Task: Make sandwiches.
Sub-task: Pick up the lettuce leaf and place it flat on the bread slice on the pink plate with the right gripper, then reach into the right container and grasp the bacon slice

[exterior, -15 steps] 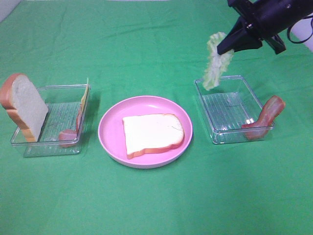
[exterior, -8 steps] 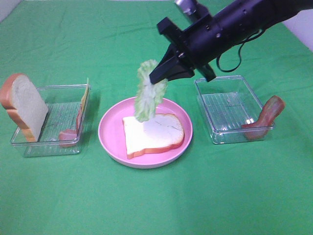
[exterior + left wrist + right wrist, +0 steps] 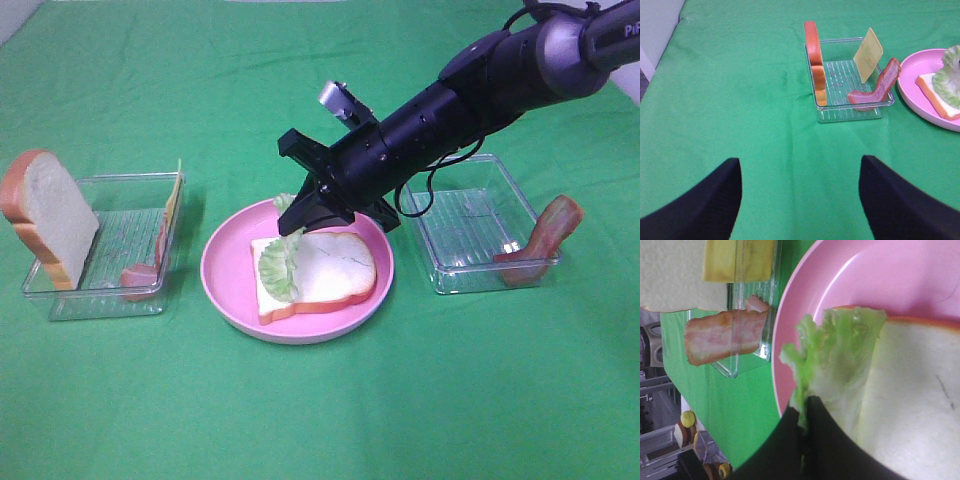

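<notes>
Nearest the high camera, the pink plate (image 3: 216, 272) carries the first bread slice (image 3: 335, 270), lying flat. The lettuce leaf (image 3: 278, 268) drapes over the left part of that slice, and its upper end is pinched between the closed jaws of the right gripper (image 3: 303, 218), which reaches across from the right. Slightly farther back, a clear tray stands on either side. The left tray (image 3: 120, 180) holds the second bread slice (image 3: 50, 215) leaning at its outer end, the cheese slice (image 3: 174, 200) upright against the wall beside the plate, and one bacon strip (image 3: 140, 275). The right tray (image 3: 455, 285) has the other bacon strip (image 3: 540, 240) propped over its outer corner. The left gripper (image 3: 800, 160), visible only from its own wrist camera, hangs over the green cloth (image 3: 740, 100) well apart from the left tray, jaws spread and holding nothing. Judged progress: the base slice is laid and the lettuce is landing but not yet released; bacon, cheese and the top slice remain.
</notes>
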{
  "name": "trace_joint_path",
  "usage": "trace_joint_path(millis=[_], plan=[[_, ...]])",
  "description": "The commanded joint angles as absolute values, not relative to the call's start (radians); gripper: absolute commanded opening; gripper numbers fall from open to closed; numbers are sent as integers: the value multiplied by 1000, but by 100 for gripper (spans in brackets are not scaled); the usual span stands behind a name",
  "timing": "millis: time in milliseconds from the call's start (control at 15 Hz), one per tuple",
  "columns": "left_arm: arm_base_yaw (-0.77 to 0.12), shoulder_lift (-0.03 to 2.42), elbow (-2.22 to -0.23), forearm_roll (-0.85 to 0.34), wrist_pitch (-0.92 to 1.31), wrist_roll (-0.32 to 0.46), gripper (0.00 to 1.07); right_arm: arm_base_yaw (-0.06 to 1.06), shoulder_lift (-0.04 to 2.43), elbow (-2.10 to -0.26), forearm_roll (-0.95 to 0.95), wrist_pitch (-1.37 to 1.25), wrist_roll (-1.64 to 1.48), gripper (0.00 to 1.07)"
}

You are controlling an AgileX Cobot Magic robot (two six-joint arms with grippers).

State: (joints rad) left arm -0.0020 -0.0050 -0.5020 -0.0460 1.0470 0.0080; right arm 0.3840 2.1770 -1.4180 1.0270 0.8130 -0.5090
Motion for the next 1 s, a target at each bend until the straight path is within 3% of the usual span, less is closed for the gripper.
trace_joint_path(millis=[67, 200, 333, 533, 600, 667, 867, 1000], plan=[[-1, -24, -501, -49, 1038, 9, 64, 384, 2166, -1414, 977, 752, -466, 0], [-1, -24, -501, -49, 1038, 9, 64, 384, 2163, -1414, 952, 729, -439, 0], [-1, -24, -501, -49, 1038, 9, 64, 384, 2161, -1414, 907, 716, -414, 8], [-1, -24, -501, -49, 1038, 9, 64, 384, 2151, -1414, 849, 730, -413, 62], [-1, -24, -501, -49, 1038, 9, 64, 384, 2135, -1414, 827, 740, -413, 74], [-1, -24, -501, -49, 1038, 9, 64, 384, 2105, -1414, 786, 747, -400, 78], [-1, -24, -501, -49, 1038, 9, 64, 367, 1984, -1414, 622, 764, -271, 76], [-1, -24, -501, -49, 1038, 9, 64, 282, 1913, -1414, 557, 821, -236, 76]])
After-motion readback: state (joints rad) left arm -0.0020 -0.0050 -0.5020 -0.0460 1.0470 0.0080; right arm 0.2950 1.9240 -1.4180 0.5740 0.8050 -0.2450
